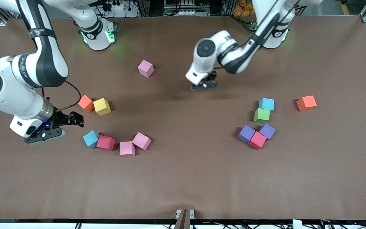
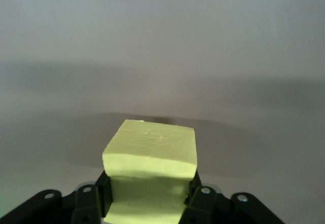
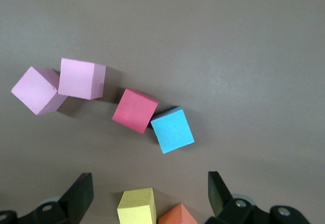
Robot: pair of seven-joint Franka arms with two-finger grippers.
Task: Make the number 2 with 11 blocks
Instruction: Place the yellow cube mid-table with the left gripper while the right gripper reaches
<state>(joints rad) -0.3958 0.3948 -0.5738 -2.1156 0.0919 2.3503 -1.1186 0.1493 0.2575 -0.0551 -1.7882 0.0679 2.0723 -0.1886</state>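
Pinching a pale yellow block (image 2: 150, 155) in the left end effector (image 1: 206, 84), fingers pressed against two facing sides and much of the cube sticking out past the fingertips; low over bare bench (image 1: 183, 184) near the middle, not far from a lone pink block (image 1: 145, 68). Lifted clear of the surface. Waiting with the right end effector (image 1: 72, 119) spread wide and empty, just beside an orange block (image 1: 85, 103) and a second yellow block (image 1: 102, 106), these two touching each other. Lying nearer the camera in a loose arc: a light blue block (image 1: 91, 139), a red block (image 1: 105, 142) and two more pink blocks (image 1: 134, 144). Clustered toward the left arm's end: another light blue block (image 1: 266, 103), a green block (image 1: 261, 115), two purple blocks (image 1: 246, 133) with a second red block (image 1: 257, 140) wedged against them, and an orange-red block (image 1: 306, 102) apart. No number 2 laid out anywhere yet, so judged to be at the very start. Risking, from here, a twist or slip of the soft foam in such a shallow pinch, ending in a skewed drop; setting down too close to a cluster, leaving no room for the full figure; nudging the orange and yellow pair with the wide right fingers; crowding both arms into the middle at once.
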